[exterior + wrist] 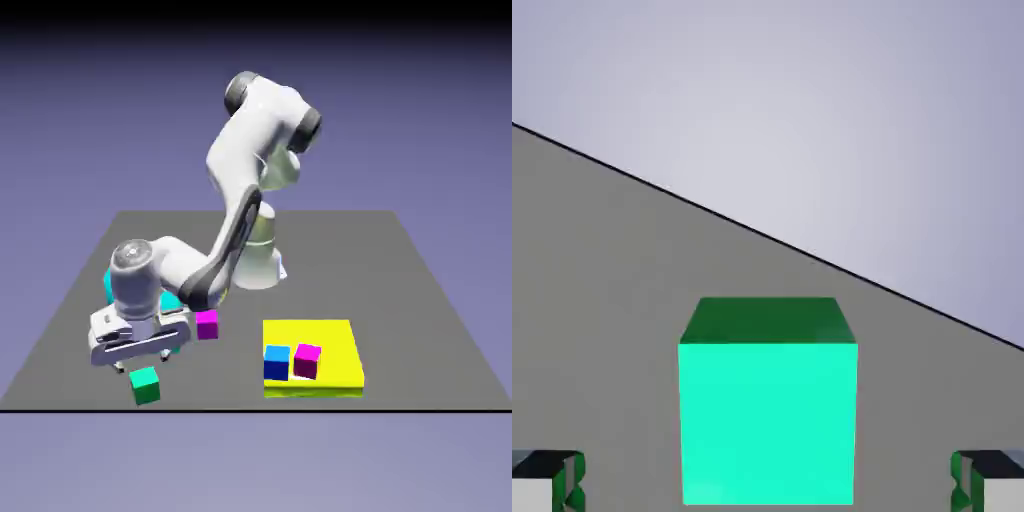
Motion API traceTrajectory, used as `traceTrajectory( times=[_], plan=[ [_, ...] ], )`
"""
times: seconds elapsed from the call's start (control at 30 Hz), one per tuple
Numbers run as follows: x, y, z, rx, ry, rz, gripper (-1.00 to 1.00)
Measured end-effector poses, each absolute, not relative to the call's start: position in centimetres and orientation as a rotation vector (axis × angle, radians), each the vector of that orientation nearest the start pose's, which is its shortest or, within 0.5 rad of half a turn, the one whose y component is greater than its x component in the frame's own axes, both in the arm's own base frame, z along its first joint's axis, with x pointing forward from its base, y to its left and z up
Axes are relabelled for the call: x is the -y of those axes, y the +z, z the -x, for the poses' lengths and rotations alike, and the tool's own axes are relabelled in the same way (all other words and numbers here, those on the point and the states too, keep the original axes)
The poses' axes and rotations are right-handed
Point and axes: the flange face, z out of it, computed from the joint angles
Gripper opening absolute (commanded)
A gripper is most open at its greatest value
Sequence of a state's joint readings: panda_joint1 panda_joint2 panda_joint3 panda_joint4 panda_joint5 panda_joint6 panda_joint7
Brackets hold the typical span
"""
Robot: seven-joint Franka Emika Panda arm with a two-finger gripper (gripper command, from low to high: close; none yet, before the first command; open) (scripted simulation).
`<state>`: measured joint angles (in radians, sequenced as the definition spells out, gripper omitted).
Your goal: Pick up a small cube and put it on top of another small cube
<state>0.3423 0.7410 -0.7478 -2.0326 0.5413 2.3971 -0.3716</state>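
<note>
Just ahead of claw, green cube

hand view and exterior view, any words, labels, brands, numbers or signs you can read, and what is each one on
None that can be read, in either view.
The green cube shows plain faces.
The arm's upper end cap bears small marks, too small to read.
</note>
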Motion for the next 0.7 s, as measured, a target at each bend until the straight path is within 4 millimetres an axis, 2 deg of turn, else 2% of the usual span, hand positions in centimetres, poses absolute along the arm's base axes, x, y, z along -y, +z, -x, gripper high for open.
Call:
traceTrajectory(
  times=[0.03, 0.07, 0.13, 0.23, 0.27, 0.4, 0.5, 0.6, 0.7],
  plan=[
    [23.1, 13.3, -52.5, -0.587, 0.244, 3.183, 0.00],
    [23.2, 12.4, -52.3, -0.588, 0.244, 3.182, -1.00],
    [23.2, 12.4, -52.3, -0.588, 0.245, 3.182, -1.00],
    [22.9, 18.5, -53.1, -0.587, 0.244, 3.181, -1.00],
    [21.6, 19.7, -53.4, -0.506, 0.246, 3.195, -1.00],
    [12.9, 22.3, -54.4, 0.098, 0.238, 3.241, -1.00],
    [6.3, 24.2, -54.3, 0.566, 0.216, 3.204, -1.00],
    [-0.2, 26.2, -53.3, 1.035, 0.178, 3.101, -1.00],
    [-6.5, 28.2, -51.4, 1.495, 0.125, 2.932, -1.00]
  ],
)
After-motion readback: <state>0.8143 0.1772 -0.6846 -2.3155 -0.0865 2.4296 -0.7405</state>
